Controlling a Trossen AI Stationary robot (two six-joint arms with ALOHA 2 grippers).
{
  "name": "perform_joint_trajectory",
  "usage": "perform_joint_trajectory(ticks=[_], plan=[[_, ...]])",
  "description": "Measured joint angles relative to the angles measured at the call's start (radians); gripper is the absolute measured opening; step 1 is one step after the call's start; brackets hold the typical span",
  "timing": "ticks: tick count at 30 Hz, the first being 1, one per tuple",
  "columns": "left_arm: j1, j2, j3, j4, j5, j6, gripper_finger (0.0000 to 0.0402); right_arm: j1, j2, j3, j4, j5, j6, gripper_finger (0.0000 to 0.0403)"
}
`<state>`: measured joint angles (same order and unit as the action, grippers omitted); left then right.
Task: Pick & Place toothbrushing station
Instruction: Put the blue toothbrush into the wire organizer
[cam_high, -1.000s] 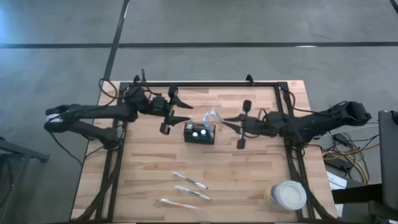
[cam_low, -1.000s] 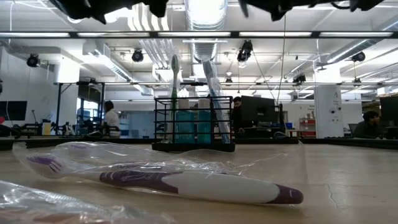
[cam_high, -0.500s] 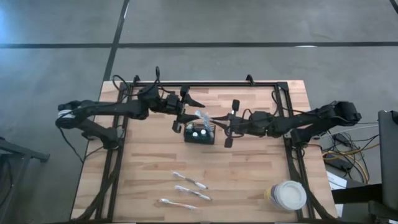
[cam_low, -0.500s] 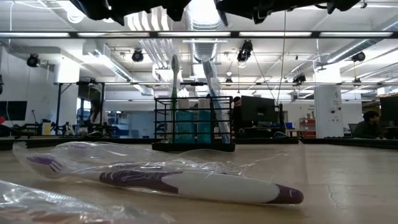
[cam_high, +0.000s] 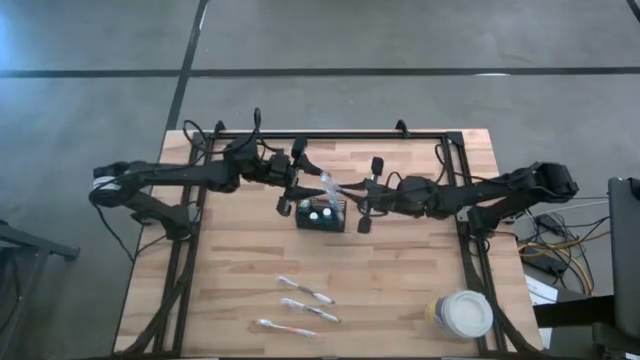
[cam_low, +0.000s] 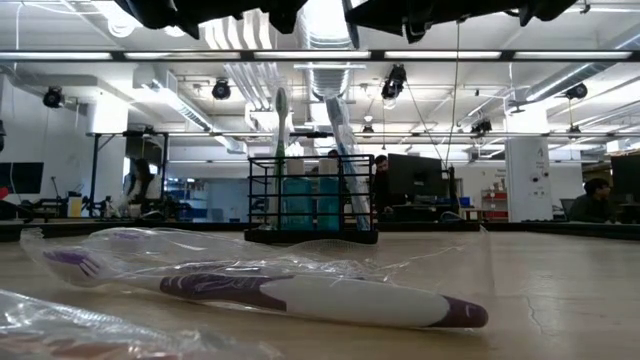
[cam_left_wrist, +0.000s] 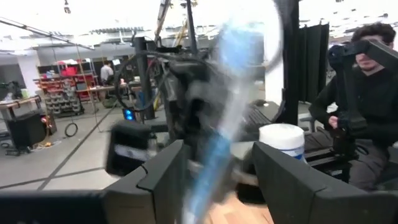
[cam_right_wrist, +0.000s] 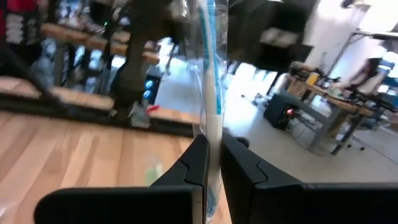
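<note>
The black mesh caddy (cam_high: 320, 216) stands on the table's middle and also shows in the low view (cam_low: 312, 205). A green toothbrush (cam_low: 282, 115) and a blue-and-white toothbrush in clear wrap (cam_high: 333, 186) stand in it, leaning on its rim. My right gripper (cam_high: 358, 198) comes level from the table's right and is shut on another wrapped toothbrush (cam_right_wrist: 210, 74). My left gripper (cam_high: 303, 183) comes from the left and is open. Its fingers (cam_left_wrist: 163, 174) stand on either side of the same toothbrush's blurred upper part (cam_left_wrist: 217, 124). My right gripper pinches the wrapped toothbrush's white handle (cam_right_wrist: 212, 127) between its two fingertips, through the clear wrap. The fingers come level from the table's right and lie across the brush. The brush stands nearly upright, its lower end in the air above the caddy. I cannot tell whether my left gripper touches it.
Three wrapped toothbrushes (cam_high: 303, 306) lie on the near part of the table; the nearest shows in the low view (cam_low: 300, 295). A round white tub (cam_high: 462, 314) stands at the near right corner. A person (cam_left_wrist: 367, 99) sits beyond the table.
Both grippers have closed in on the caddy, the left going toward the table's right edge and the right toward its left edge, until they stand on either side of the wrapped toothbrush. Most of this happened in the first half second. The caddy has stayed put.
</note>
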<state>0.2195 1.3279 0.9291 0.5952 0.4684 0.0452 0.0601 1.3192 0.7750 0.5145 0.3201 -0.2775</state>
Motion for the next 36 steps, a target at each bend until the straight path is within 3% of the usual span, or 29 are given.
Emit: perform_joint_trajectory(ticks=[7, 12, 27, 36], plan=[[-0.003, -0.005, 0.003, -0.009, 0.007, 0.000, 0.0198, 0.000, -0.015, 0.001, 0.015, -0.003, -0.001, 0.0022], [-0.005, -0.004, 0.008, 0.000, -0.053, -0.014, 0.0198, 0.000, 0.014, 0.001, 0.027, -0.003, -0.003, 0.0022], [-0.027, -0.004, 0.010, 0.015, -0.013, 0.003, 0.0196, -0.013, 0.027, 0.003, 0.021, -0.007, 0.009, 0.0022], [-0.043, 0.009, 0.038, 0.012, -0.013, 0.005, 0.0145, -0.014, 0.058, 0.004, 0.046, -0.008, 0.015, 0.0022]])
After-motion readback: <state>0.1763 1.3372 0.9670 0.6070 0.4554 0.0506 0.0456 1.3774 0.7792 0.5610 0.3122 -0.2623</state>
